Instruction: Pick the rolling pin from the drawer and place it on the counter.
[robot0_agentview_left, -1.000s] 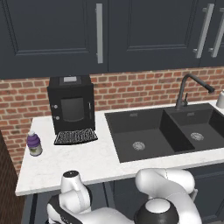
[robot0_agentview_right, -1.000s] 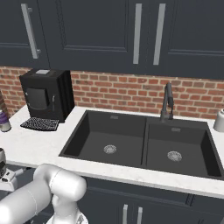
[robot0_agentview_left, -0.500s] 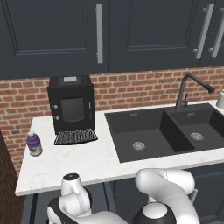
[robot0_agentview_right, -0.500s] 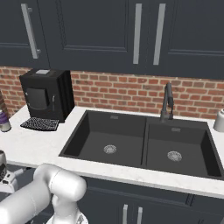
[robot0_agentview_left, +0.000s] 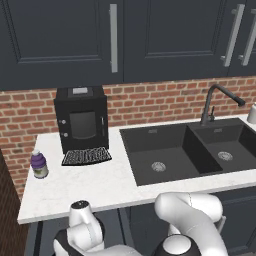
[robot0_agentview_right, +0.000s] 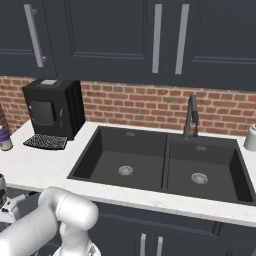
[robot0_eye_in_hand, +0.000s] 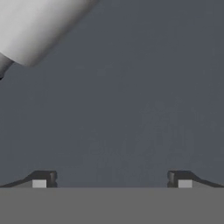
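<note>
Left base view: I see the counter (robot0_agentview_left: 115, 182) with the coffee machine (robot0_agentview_left: 81, 125) far left, the bottle (robot0_agentview_left: 39, 164) at its left edge.
Right base view: sink (robot0_agentview_right: 165, 165) right of the machine.
Hand view: gripper (robot0_eye_in_hand: 112, 181) spread wide, holding nothing; what is probably the rolling pin (robot0_eye_in_hand: 37, 27) lies upper left on the drawer (robot0_eye_in_hand: 131, 100) floor.

The rolling pin (robot0_eye_in_hand: 37, 28) lies slantwise in the upper left corner, a pale grey-white cylinder with a thin dark handle tip at the left edge. It rests on the flat dark grey drawer (robot0_eye_in_hand: 131, 100) floor. The jaws stand wide apart, nothing between them.
</note>
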